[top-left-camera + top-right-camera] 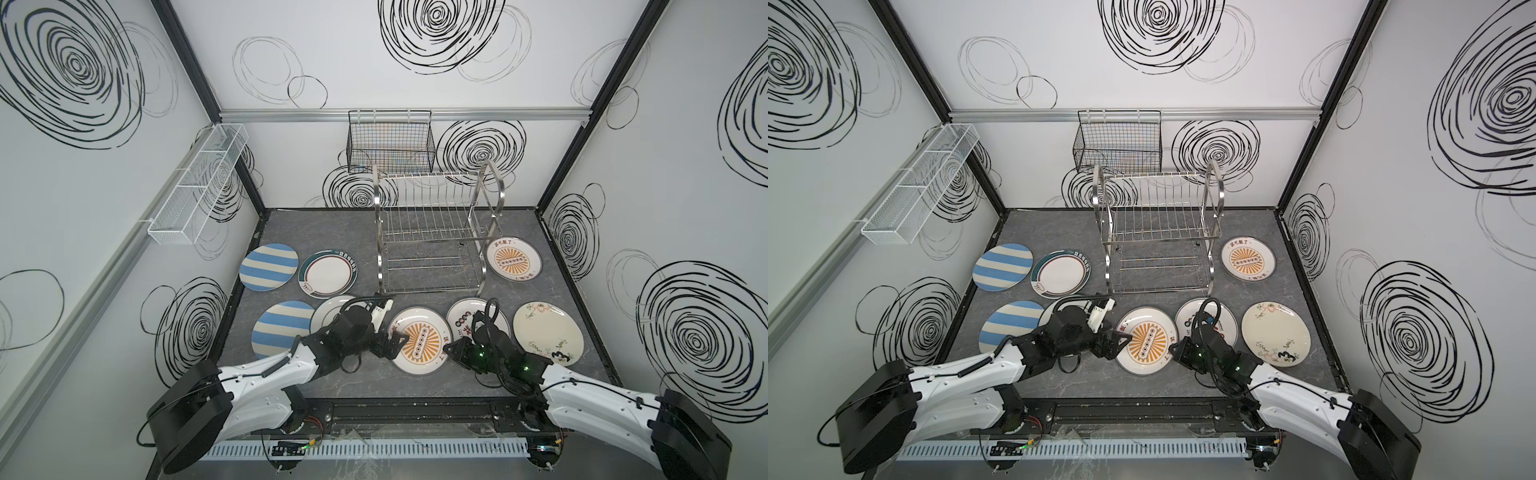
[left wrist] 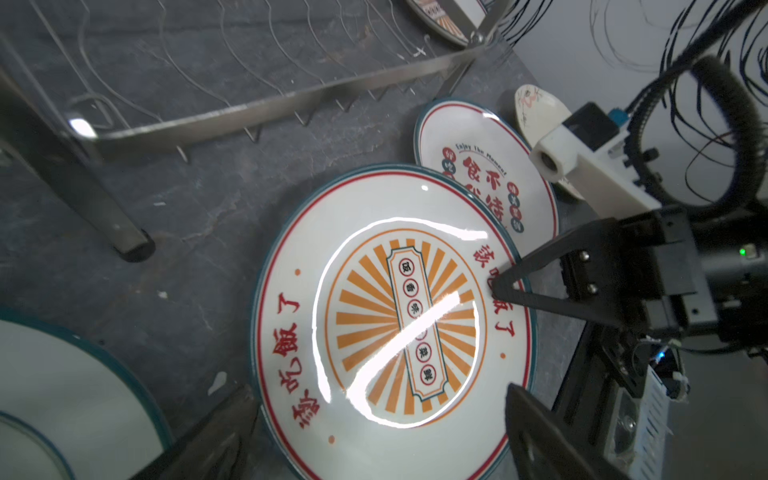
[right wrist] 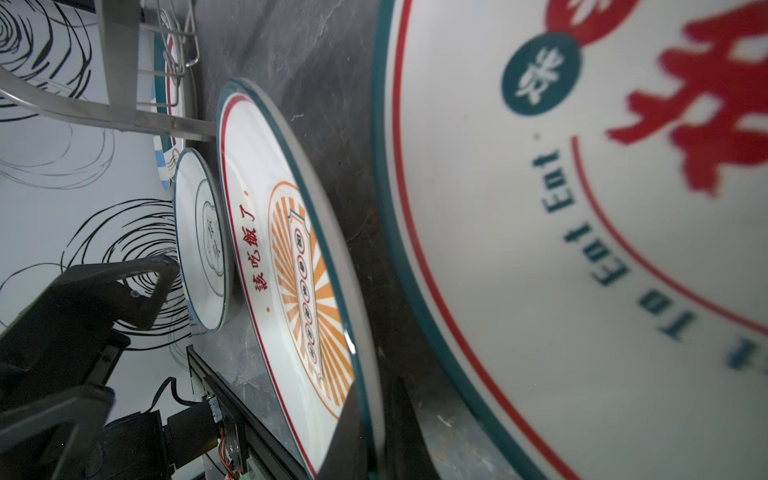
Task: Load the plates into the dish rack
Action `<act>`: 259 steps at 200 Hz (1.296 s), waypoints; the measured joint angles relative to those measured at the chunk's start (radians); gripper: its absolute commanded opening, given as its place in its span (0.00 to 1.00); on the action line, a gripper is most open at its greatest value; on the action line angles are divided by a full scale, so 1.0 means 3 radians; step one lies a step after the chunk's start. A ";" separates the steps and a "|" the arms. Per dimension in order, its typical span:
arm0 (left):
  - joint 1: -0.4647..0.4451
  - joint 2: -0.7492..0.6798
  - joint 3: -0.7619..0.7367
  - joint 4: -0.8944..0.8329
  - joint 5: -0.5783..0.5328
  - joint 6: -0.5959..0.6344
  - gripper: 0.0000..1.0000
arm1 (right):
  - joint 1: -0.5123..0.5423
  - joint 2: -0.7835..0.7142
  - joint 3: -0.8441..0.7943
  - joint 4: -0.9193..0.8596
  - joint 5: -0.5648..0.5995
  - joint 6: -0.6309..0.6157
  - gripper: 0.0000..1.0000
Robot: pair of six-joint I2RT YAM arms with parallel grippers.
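Several plates lie flat on the grey table. An orange sunburst plate (image 1: pixel 419 341) (image 2: pixel 390 324) (image 3: pixel 291 266) sits front centre. My right gripper (image 1: pixel 447 349) (image 3: pixel 370 436) is shut on this plate's right rim, one finger above and one below. My left gripper (image 1: pixel 397 343) (image 2: pixel 374 449) stands open at the plate's left rim, one finger to each side and nothing clamped. The steel dish rack (image 1: pixel 436 232) (image 1: pixel 1158 232) stands behind with no plates in it. I cannot tell whether the held rim is off the table.
Two striped plates (image 1: pixel 269 267) (image 1: pixel 284 328), a green-rimmed plate (image 1: pixel 328 273) and a white plate (image 1: pixel 332 311) lie left. A Chinese-character plate (image 1: pixel 465 320), a cream plate (image 1: pixel 547 332) and another sunburst plate (image 1: pixel 514 258) lie right. A black basket (image 1: pixel 390 143) and a white mesh basket (image 1: pixel 199 183) hang on the walls.
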 measured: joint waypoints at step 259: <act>0.1164 0.0918 0.0532 0.1190 0.0567 -0.0123 0.96 | -0.0919 -0.0099 0.2908 -0.2435 -0.0348 -0.2720 0.00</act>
